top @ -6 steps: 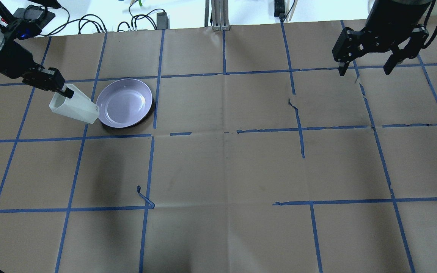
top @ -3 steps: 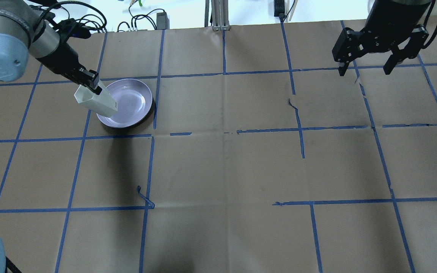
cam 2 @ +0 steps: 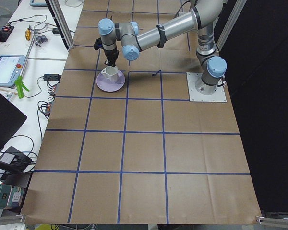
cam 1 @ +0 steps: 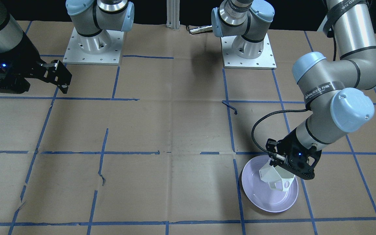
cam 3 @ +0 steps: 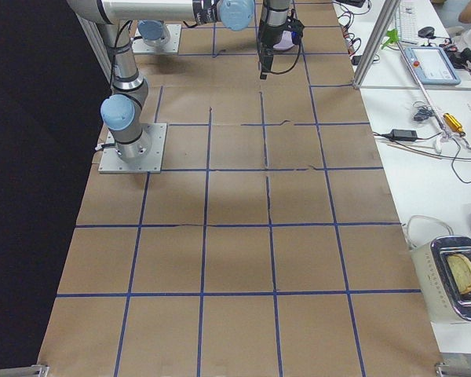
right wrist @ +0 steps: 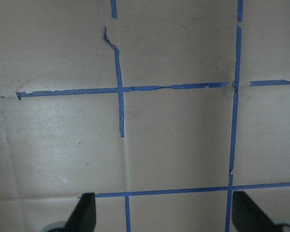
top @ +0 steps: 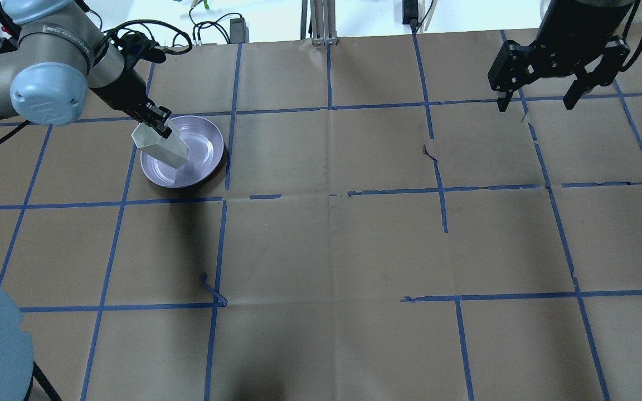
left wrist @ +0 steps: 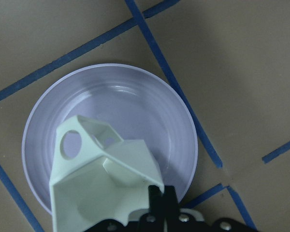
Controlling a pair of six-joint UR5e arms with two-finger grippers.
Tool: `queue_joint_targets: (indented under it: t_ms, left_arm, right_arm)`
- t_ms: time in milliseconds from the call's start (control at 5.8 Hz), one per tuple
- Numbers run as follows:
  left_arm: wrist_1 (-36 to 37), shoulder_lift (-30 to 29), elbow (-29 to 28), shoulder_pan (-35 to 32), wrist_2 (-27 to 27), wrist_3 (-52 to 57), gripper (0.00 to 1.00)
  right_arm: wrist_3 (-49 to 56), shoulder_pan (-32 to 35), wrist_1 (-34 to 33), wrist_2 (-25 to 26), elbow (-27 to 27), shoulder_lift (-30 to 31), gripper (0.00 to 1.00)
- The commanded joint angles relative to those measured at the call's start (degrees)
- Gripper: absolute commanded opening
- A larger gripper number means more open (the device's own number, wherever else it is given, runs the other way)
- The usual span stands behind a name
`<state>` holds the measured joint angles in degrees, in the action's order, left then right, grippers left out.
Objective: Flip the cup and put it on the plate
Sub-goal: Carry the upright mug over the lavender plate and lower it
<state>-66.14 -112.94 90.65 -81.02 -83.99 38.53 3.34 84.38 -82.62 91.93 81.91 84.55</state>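
The white faceted cup point(top: 162, 146) hangs tilted over the lavender plate point(top: 205, 160), mouth toward the gripper and base down toward the plate. My left gripper point(top: 158, 125) is shut on the cup's rim wall. In the front-facing view the cup point(cam 1: 276, 179) is above the plate point(cam 1: 259, 200) with its angular handle down on the near side. The left wrist view shows the cup point(left wrist: 106, 176) with its handle over the plate point(left wrist: 150, 111). I cannot tell whether the cup touches the plate. My right gripper point(top: 538, 103) is open and empty, high at the far right.
Brown paper with blue tape lines covers the table point(top: 332, 245). A loose curl of tape point(top: 212, 289) lies near the left middle. Cables and a power brick point(top: 237, 28) lie beyond the table's far edge.
My left arm has carried the cup to the right from beside the plate to over it, and has turned it more upright. The right arm has not moved.
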Motion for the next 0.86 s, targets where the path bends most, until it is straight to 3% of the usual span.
queue_joint_targets:
  t_ms: [0,345,517,690]
  left_arm:
    - [0.8,-1.0,0.1,-0.7,-0.5,0.0,0.01]
    - [0.7,-1.0,0.3,-0.7,-0.6,0.0,0.03]
    - [0.7,-0.8,0.5,-0.7,-0.6,0.0,0.11]
    - [0.7,-0.7,0.5,-0.7,-0.6,0.0,0.36]
  right_arm:
    - [0.0,0.0,0.0,0.0,0.0,0.0,1.00]
    - [0.0,0.0,0.0,0.0,0.0,0.0,1.00]
    - [0.0,0.0,0.0,0.0,0.0,0.0,1.00]
    - [0.0,0.0,0.0,0.0,0.0,0.0,1.00]
